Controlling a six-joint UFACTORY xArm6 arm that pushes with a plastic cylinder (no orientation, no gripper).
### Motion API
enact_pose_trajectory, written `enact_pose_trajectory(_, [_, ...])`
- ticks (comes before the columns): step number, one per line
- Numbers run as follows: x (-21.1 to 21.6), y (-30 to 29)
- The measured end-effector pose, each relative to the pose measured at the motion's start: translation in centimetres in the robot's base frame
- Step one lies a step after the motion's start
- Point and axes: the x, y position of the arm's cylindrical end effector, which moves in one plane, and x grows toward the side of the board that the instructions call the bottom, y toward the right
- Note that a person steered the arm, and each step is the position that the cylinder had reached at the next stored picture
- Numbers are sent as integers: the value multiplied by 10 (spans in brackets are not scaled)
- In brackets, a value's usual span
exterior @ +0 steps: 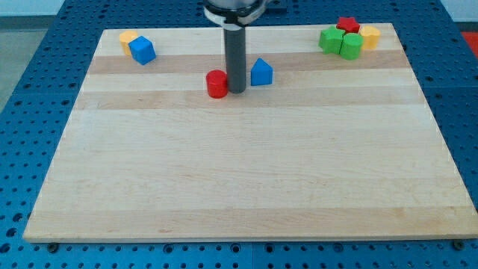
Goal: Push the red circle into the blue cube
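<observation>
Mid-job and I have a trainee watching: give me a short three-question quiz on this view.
1. True or false: my tip sits between the red circle and the blue house-shaped block.
2. Which block touches the blue cube? A) green B) yellow C) red star
3. Fill in: the red star sits in a cluster at the view's top ____ corner of the board.

Key: 1 true; 2 B, the yellow block behind it; 3 right.
</observation>
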Motion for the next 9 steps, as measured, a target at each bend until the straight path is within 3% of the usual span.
enact_pose_trajectory(5, [5,-87])
enact_pose_trajectory(9, [-33,-108])
